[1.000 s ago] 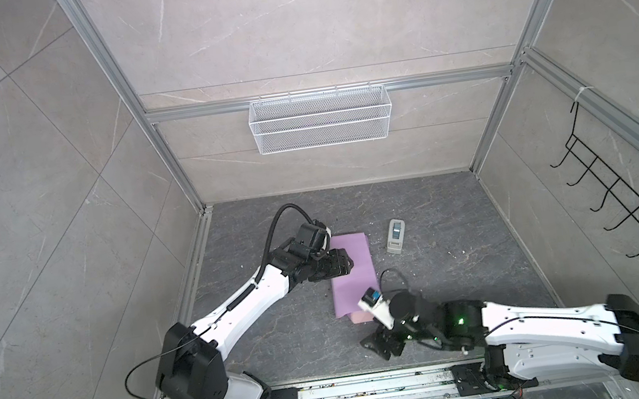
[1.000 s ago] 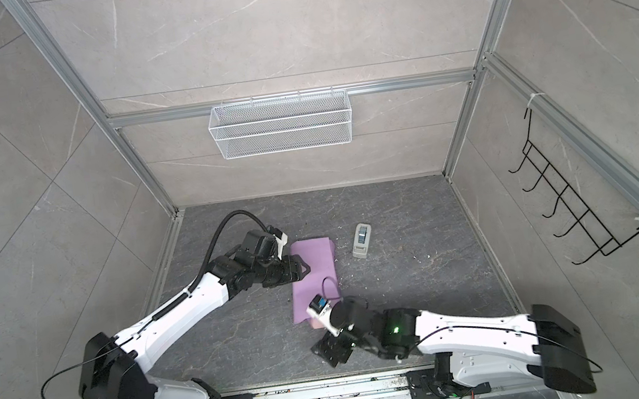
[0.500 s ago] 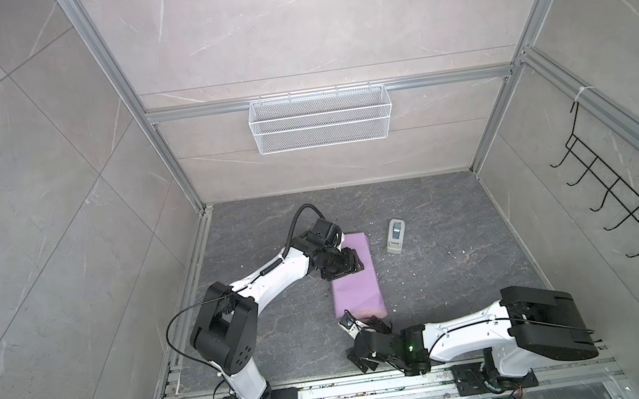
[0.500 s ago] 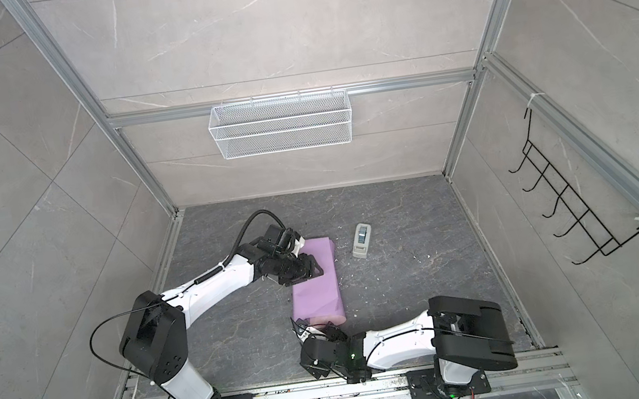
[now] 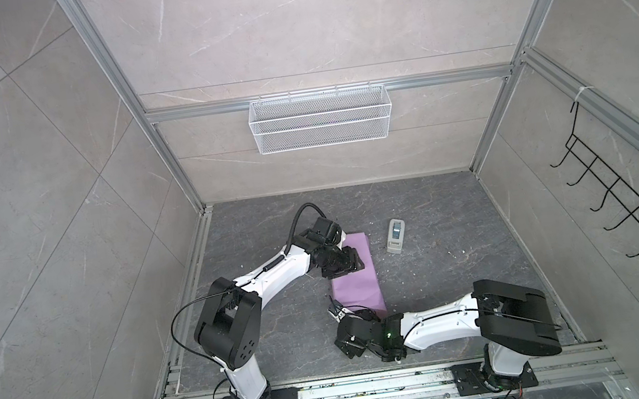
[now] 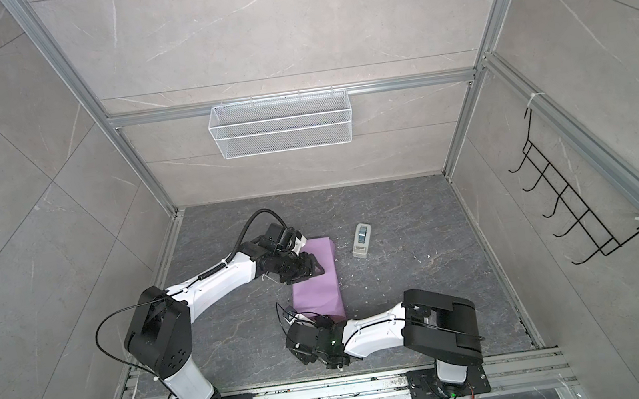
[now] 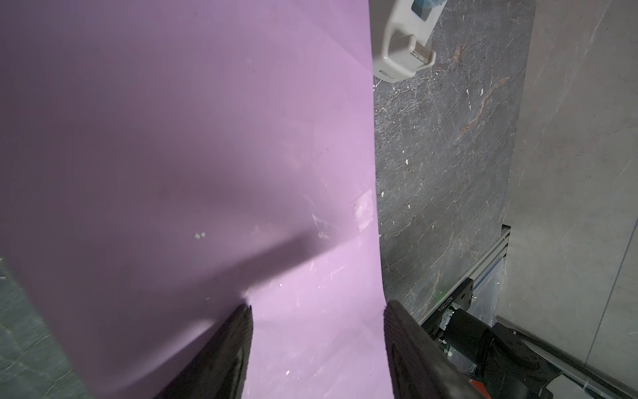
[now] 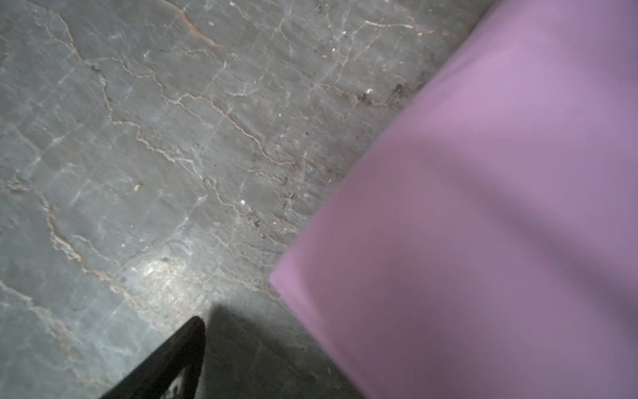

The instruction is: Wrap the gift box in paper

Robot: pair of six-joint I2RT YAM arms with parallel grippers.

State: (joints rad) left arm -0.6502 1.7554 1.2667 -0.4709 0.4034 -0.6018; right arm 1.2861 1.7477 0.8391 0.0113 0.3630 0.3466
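On the table [image 5: 445,276] the lilac paper [image 5: 356,288] lies folded over the unseen gift box, left gripper [image 7: 317,307] over it with jaws apart, right gripper [image 5: 337,312] at its near end, opening not discernible; end-flap folding appears next.

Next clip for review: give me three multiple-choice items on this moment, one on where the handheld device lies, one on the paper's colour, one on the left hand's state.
1. In both top views the grey-white handheld device lies: A on the paper; B right of the paper, apart from it; C left of the paper.
2. The paper's visible face is: A lilac purple; B green; C white.
3. The left hand is: A shut on the device; B shut on the paper; C open over the paper.
Key: B, a gap shows between them; A, every view shows purple; C, its jaws stand apart in the left wrist view.
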